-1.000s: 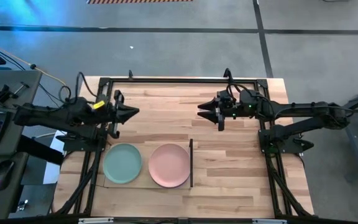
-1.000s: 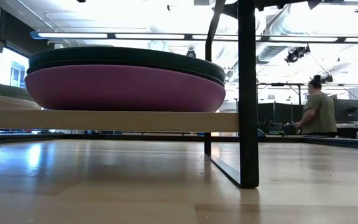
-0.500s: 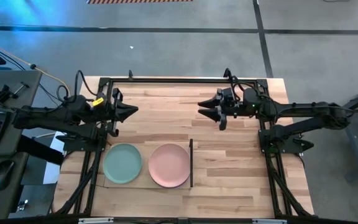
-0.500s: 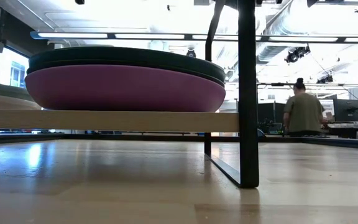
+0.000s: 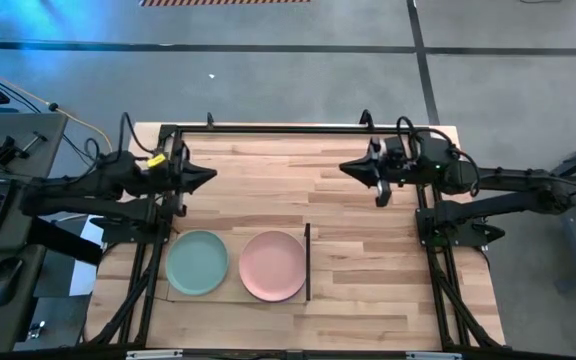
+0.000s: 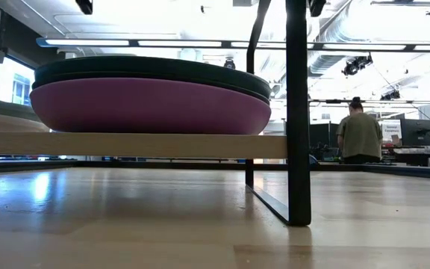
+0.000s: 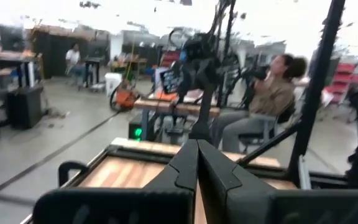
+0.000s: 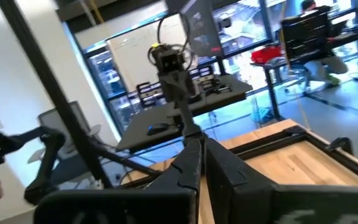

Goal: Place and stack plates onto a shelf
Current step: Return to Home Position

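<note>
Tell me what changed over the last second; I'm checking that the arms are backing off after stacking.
The right gripper pulled back toward its own side of the table; the left gripper eased back slightly too. Neither took hold of anything. The person in the background stepped sideways. The pale mint plate and pink plate, topping their stacks on the shelf, did not move.

Grey floor (image 5: 288, 85), ceiling strip light (image 6: 163, 42), person (image 6: 359, 136) standing far off, blue-lit windows (image 8: 126, 68)
</note>
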Robot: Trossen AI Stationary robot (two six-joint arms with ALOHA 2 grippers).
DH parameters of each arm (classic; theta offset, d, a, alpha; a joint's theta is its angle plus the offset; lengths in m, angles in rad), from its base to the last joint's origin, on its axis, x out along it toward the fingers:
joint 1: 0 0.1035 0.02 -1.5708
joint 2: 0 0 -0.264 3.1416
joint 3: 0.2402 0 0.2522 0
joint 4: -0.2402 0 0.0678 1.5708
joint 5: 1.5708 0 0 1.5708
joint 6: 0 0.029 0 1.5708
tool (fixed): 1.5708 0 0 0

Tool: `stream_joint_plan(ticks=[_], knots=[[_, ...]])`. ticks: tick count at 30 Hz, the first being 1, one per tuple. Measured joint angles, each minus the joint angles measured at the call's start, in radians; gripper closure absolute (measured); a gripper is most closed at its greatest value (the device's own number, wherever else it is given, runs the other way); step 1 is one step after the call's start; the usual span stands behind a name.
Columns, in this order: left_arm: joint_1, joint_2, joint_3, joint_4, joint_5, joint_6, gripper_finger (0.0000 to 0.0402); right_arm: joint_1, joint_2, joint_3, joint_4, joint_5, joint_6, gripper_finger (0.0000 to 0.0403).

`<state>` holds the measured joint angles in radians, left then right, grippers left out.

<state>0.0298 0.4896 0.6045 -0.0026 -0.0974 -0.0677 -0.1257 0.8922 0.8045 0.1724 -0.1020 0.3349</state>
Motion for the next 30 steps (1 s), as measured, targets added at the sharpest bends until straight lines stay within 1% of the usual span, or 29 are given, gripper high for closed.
stream_joint_plan(ticks=[3,6,11,15,19,25,30], knots=[[0.032,-0.051,-0.061,0.07,0.053,-0.011,0.0401,0.0,-0.003,0.0,-0.004,0.04,-0.001,0.0396],[0.048,-0.096,-0.158,0.165,0.067,-0.059,0.0401,0.0,-0.002,0.0,-0.006,0.043,-0.003,0.0401],[0.05,-0.163,-0.325,0.322,0.064,-0.153,0.0401,0.0,-0.002,0.0,-0.024,0.042,0.048,0.04],[0.05,-0.218,-0.428,0.405,0.021,-0.184,0.0401,0.0,-0.002,0.0,-0.047,0.042,0.059,0.0402],[0.049,-0.279,-0.492,0.428,-0.017,-0.183,0.0401,0.0,-0.001,0.0,-0.075,0.043,0.094,0.0402],[0.049,-0.372,-0.587,0.457,-0.02,-0.209,0.0401,0.0,-0.001,0.0,-0.087,0.043,0.114,0.0402],[0.048,-0.422,-0.592,0.377,-0.003,-0.27,0.0401,0.0,-0.001,0.0,-0.088,0.043,0.113,0.0403]])
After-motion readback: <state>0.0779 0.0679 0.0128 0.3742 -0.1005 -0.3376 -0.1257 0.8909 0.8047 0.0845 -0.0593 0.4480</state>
